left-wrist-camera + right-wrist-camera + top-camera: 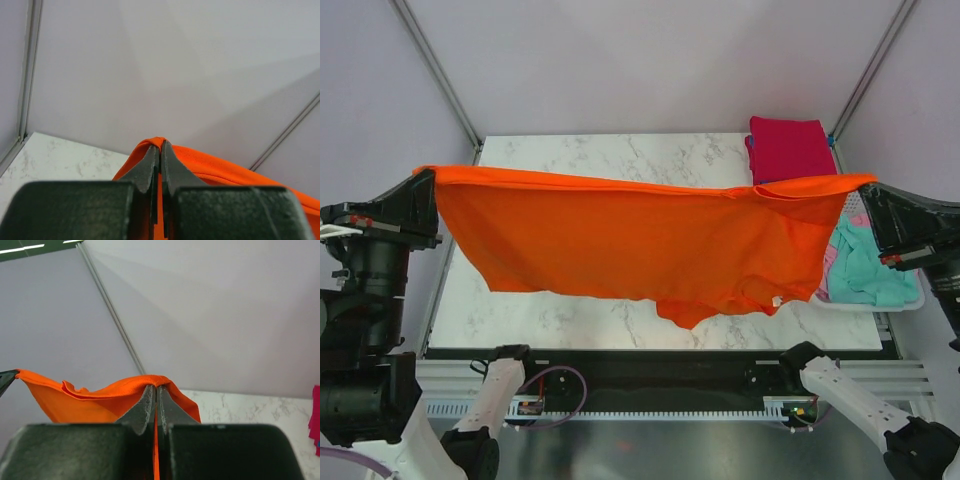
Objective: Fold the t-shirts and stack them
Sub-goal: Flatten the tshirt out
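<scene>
We see a marble table filling the middle of the top view. Above it hangs the orange shirt, stretched wide in the air between the two arms. Its top edge runs almost straight from left to right and its lower edge sags toward the table's near side. We cannot tell whether that low fold touches the marble.

A magenta shirt lies folded at the table's far right corner. Nearer than it, at the right edge, sits a white basket, partly hidden by the orange cloth. In it lie a crumpled teal shirt and a bit of pink shirt.

The left gripper pinches the orange shirt's top left corner, its fingers pressed together on the cloth. The right gripper pinches the top right corner the same way, fingers closed tight with orange fabric bunched over their tips.
</scene>
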Tool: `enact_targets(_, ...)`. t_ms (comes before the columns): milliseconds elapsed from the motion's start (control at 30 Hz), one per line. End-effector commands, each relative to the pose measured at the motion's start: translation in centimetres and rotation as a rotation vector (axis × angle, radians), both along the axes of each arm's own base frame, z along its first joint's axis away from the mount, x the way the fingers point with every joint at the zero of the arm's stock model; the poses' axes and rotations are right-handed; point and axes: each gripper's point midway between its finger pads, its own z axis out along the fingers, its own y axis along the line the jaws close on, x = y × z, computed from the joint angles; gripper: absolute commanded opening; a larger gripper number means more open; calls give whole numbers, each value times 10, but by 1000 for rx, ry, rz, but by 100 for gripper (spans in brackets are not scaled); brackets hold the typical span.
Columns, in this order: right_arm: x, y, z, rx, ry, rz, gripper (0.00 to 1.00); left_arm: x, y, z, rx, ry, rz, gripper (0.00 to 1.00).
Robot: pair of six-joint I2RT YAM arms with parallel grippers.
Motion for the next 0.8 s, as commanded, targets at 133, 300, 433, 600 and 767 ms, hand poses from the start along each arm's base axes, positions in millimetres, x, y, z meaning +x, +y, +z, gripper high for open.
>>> enact_targets(133, 45, 11, 13, -83, 35, -66, 0, 42, 11, 0, 90, 63, 48, 2)
enact_targets(300, 157, 32, -40, -165, 259, -197, 0, 107, 21, -56, 61, 262, 86, 2)
enact_targets(433, 252, 50, -115, -279, 455, -313, 0, 198, 22, -158, 45, 583, 58, 2)
enact_targets(600, 374, 74, -245, -421, 653, -377, 0, 277, 48, -297, 39, 921, 119, 2)
enact_targets(767, 461, 93, -332, -509, 784, -387, 60, 344, 37, -406, -33, 1180, -88, 46)
